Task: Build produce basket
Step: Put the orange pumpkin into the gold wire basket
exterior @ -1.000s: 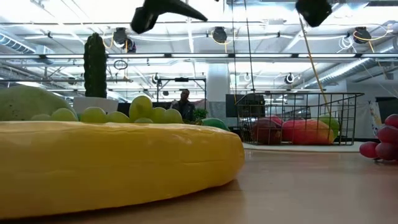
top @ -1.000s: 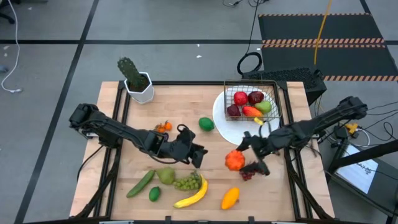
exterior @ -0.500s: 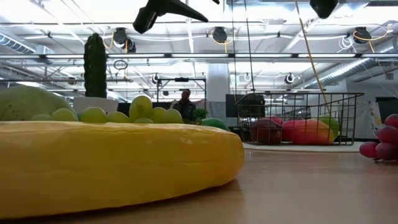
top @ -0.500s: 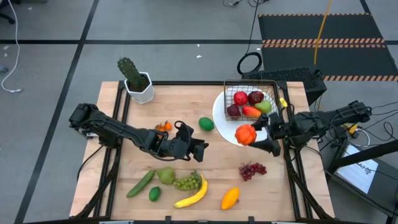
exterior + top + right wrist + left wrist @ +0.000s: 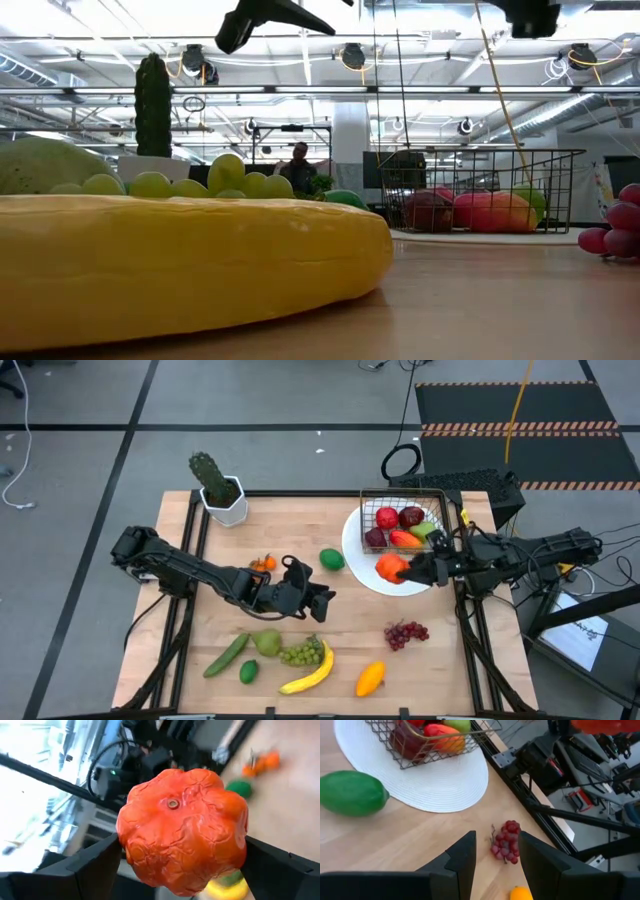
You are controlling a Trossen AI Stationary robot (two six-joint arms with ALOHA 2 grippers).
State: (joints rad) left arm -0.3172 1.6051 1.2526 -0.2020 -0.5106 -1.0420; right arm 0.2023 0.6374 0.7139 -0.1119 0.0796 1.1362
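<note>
The wire basket (image 5: 405, 522) stands on a white round plate (image 5: 365, 565) at the far right and holds red apples, a mango and a green fruit. My right gripper (image 5: 408, 570) is shut on a lumpy orange-red fruit (image 5: 392, 568) over the plate's near part, just before the basket. My left gripper (image 5: 322, 603) is open and empty above the table's middle. In the left wrist view its fingers (image 5: 462, 857) point toward the purple grapes (image 5: 506, 840). My right gripper pinches the orange-red fruit between its two fingers, one on each opposite side (image 5: 125, 855). The fingers come from the table's right side. The fruit is lifted clear of the table, and its dimpled end (image 5: 172, 803) faces the wrist camera.
On the table lie a green fruit (image 5: 331, 559), small orange pieces (image 5: 263, 564), a cucumber (image 5: 226, 655), a pear (image 5: 266, 642), green grapes (image 5: 303, 653), a banana (image 5: 312, 672), a lime (image 5: 249, 672), a yellow-orange fruit (image 5: 370, 678) and purple grapes (image 5: 406, 632). A potted cactus (image 5: 218, 488) stands far left.
My right gripper has carried the orange-red fruit up from the table beside the purple grapes and toward the far edge, to above the plate's near part. The grapes have stayed where they were.
</note>
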